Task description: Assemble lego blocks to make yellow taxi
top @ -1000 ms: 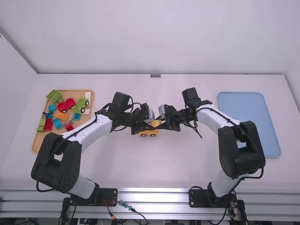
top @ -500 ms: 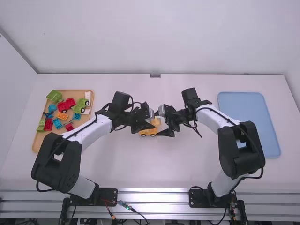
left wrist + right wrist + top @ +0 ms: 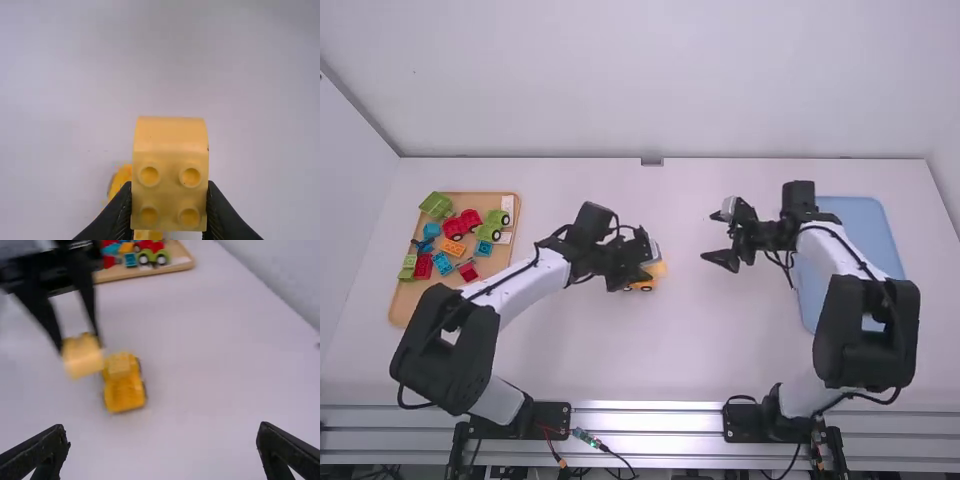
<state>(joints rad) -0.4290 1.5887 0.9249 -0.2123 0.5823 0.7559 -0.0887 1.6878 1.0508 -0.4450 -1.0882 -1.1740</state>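
Near the table's middle, my left gripper is over the yellow wheeled base. In the left wrist view the left gripper is shut on a yellow block with studs and a curved part; part of the base shows below and behind it. My right gripper hangs off to the right of them. The right wrist view has the right gripper wide open with nothing between its fingers, and the held block beside the base, which carries a small yellow block.
A wooden tray at the left holds several red, green, blue and orange blocks and wheeled pieces. A blue tray lies at the right, partly under the right arm.
The right gripper has let go of the yellow block and pulled away to the right. My left gripper has turned slightly, with the block in it.
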